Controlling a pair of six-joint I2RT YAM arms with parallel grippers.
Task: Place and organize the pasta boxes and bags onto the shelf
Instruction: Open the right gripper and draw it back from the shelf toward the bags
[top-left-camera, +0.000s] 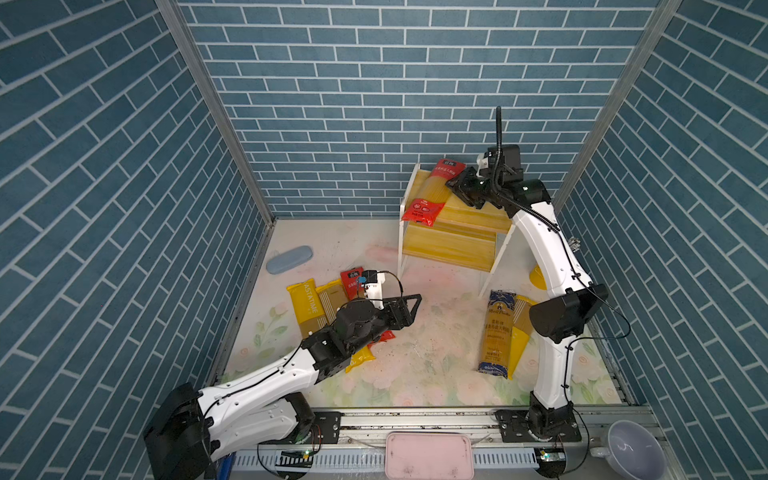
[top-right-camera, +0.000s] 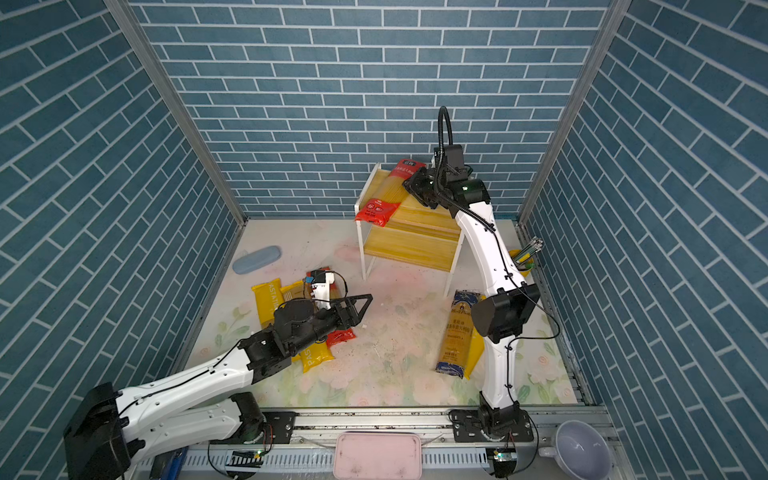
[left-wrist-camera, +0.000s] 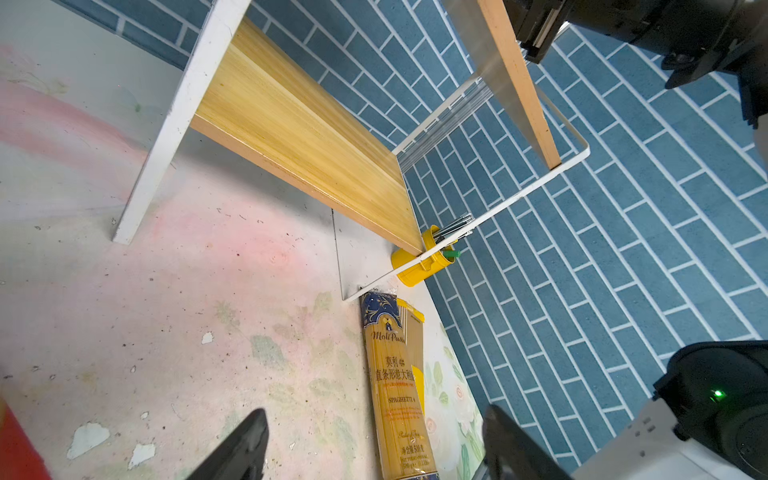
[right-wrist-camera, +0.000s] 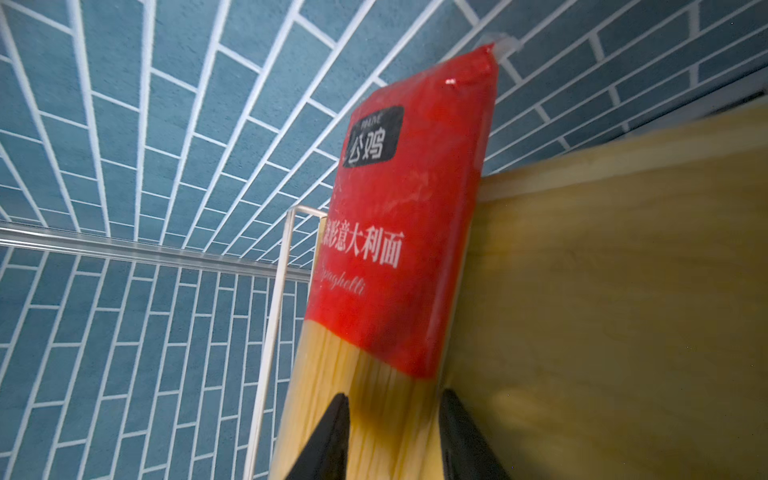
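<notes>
Blue brick-patterned walls close in a tabletop printed with faded flowers. At about 1 o'clock on it stands the shelf (top-left-camera: 451, 246), two yellowish boards on a thin white frame. One red spaghetti packet (top-left-camera: 431, 192) lies slantwise on the 9 o'clock end of the upper board, its near red end hanging past the front edge. The right gripper (right-wrist-camera: 395, 415) is at this packet's clear middle. In the right wrist view its black fingers (right-wrist-camera: 332, 428) stand a little apart with the strands between them, but whether they press the packet cannot be told.

The left gripper (top-left-camera: 413, 306) hovers well up near the table's centre, jaws wide apart and holding nothing. Around 9 o'clock, partly under its arm, lies a loose pile: a yellow PASTATIME packet (top-left-camera: 307, 309), a second yellow packet (top-left-camera: 360, 358) and a second red packet (top-left-camera: 350, 277). At 4 o'clock a dark blue-ended packet (top-left-camera: 496, 332) rests on a yellow-tan packet (top-left-camera: 520, 338). A grey-blue case (top-left-camera: 289, 259) lies at 10 o'clock, and a yellow cup (left-wrist-camera: 417, 266) of pens stands at 3 o'clock, just beside the shelf's leg
</notes>
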